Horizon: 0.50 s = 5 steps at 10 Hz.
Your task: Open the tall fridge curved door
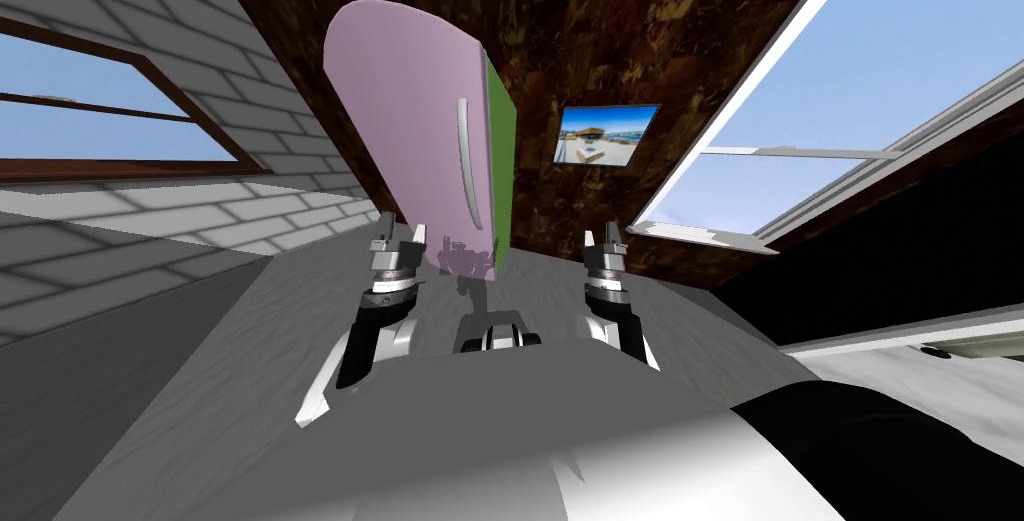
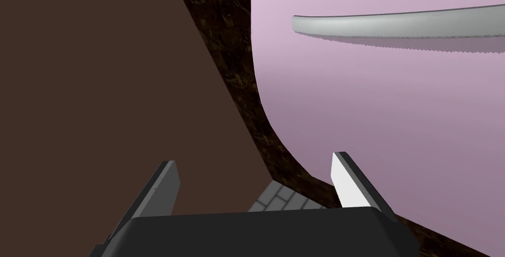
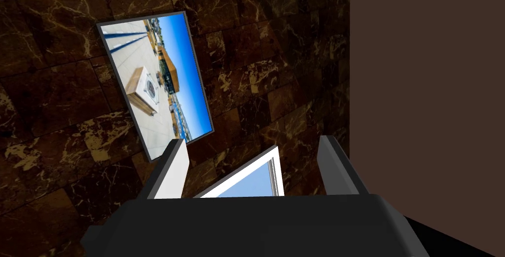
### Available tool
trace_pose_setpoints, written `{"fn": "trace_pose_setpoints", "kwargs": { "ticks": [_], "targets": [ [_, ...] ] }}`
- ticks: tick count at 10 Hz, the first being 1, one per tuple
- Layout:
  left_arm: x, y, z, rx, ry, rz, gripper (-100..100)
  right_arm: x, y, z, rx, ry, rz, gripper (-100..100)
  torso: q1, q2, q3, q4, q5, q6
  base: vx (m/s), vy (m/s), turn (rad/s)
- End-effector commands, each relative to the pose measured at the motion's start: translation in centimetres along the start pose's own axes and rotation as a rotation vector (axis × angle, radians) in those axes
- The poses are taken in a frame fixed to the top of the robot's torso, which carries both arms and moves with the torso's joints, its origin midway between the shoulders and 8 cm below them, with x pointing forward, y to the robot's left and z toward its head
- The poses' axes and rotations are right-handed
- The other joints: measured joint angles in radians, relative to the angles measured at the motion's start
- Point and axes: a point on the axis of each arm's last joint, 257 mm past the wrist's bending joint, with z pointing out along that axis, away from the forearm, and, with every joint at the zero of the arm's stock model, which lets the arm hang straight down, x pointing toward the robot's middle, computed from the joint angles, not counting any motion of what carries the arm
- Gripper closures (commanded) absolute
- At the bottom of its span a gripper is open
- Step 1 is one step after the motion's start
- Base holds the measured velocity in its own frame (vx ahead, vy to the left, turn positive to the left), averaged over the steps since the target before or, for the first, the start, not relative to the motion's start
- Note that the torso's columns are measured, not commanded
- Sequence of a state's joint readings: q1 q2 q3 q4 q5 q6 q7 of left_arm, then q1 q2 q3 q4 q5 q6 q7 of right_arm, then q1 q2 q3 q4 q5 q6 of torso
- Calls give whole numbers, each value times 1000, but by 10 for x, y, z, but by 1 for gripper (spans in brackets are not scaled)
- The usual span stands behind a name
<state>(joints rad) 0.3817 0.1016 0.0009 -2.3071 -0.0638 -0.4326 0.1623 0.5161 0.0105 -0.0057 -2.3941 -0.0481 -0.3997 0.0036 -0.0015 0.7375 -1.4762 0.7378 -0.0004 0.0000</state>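
The pink-doored fridge (image 1: 420, 125) stands directly on the grey floor (image 1: 230, 375)

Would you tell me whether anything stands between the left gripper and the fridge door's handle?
Nothing visible does. The left gripper, open, is near the edge of the pink door, and the grey handle lies bare on the door's face ahead of it.

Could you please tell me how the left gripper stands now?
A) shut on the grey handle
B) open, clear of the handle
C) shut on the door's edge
B: the left gripper has its fingers apart with nothing between them, and the grey handle lies farther along the pink door.
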Motion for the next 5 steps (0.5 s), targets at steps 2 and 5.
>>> {"fn": "trace_pose_setpoints", "kwargs": {
  "ticks": [2, 5],
  "targets": [
    [-10, 35, 18, -51, 8, -16, -100, 0, 0, 0, 0, 0, 0, 0, 1, 0, 0, 0, 0, 0, 55, -85, 86],
    [-26, 68, 36, -105, -17, -44, -100, 0, 0, 0, 0, 0, 0, 0, 1, -1, 0, 0, 0, 0, 72, -107, 119]
  ]
}}
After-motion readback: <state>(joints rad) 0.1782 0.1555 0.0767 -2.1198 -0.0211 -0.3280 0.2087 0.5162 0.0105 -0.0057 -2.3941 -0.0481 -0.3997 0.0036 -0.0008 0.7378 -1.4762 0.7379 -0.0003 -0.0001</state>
